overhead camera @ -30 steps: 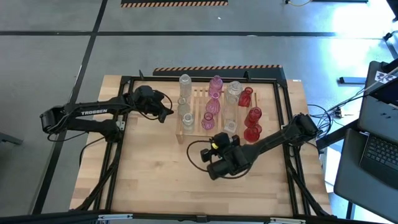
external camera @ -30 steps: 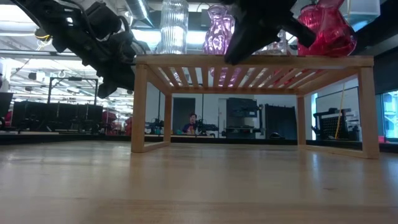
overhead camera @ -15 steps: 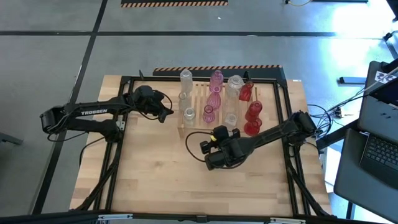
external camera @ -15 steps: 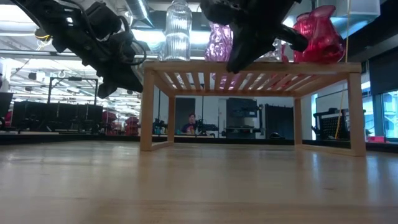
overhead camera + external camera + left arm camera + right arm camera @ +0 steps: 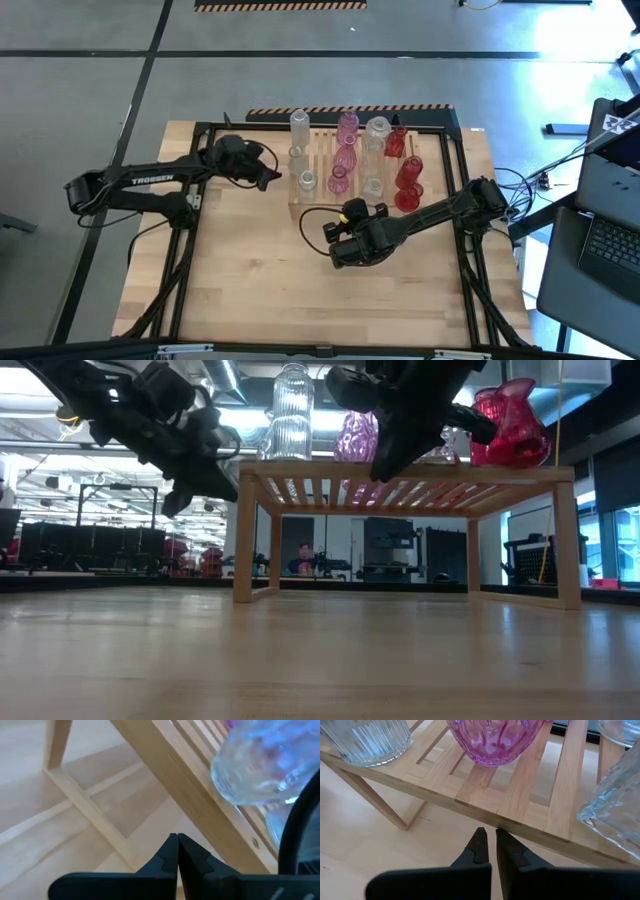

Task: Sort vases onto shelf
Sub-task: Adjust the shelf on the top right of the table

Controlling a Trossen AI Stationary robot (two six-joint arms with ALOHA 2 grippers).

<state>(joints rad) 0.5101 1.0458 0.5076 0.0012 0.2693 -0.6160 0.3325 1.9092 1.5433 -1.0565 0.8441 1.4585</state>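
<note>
The light wooden shelf [image 5: 322,168] stands on its legs on the table's far half. On its slats stand several small vases: clear ones [image 5: 300,126], pink ones [image 5: 346,154] and red ones [image 5: 409,172]. My right gripper [image 5: 350,207] is shut at the shelf's near edge, below a pink vase [image 5: 492,740]. My left gripper [image 5: 272,180] is shut too. It hovers just left of the shelf's left side, its tips [image 5: 176,837] over bare table beside a lower rail [image 5: 90,812]. My right gripper has its shut fingertips [image 5: 480,837] against the shelf's near top rail [image 5: 520,822], about mid-length. The fingers come slanting down from the table's near side, across the rail. The shelf stands with all its legs on the table. My left gripper shows no contact.
A black tube frame [image 5: 200,190] rings the tabletop. Bare planks [image 5: 260,290] lie between the shelf and the near edge. In the low view, a person sits far off in the room behind the shelf [image 5: 304,556].
My right gripper, still shut, has gone toward the table's far edge. The shelf with all its vases has slid along the table toward the far edge, staying upright. Most of that slide came in the first half second.
</note>
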